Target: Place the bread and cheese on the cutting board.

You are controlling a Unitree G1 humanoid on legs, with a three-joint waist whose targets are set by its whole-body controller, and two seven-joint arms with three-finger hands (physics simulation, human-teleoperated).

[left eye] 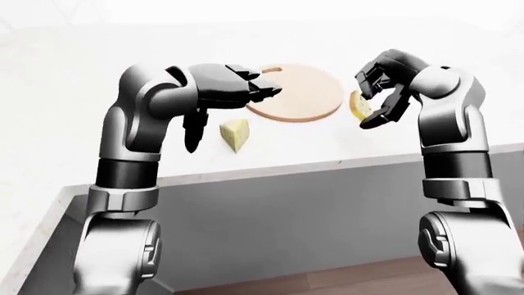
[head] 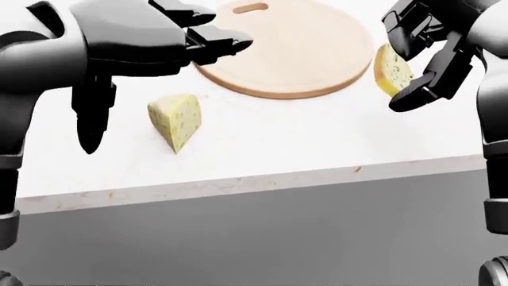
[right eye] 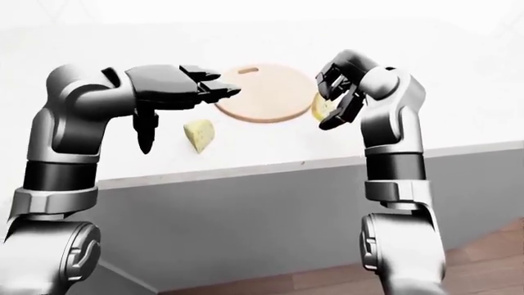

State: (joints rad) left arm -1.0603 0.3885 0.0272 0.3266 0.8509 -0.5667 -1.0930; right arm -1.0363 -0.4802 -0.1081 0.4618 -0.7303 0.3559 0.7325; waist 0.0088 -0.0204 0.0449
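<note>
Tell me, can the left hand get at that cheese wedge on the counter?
Probably yes. The left hand hangs open just above the cheese wedge, and nothing lies between them.

bare cutting board (head: 293,53) between both hands, cheese (head: 176,121) just below-left

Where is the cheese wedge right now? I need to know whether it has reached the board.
Not yet: in the head view the cheese wedge lies on the white counter, lower left of the round cutting board, right of the left hand.
</note>
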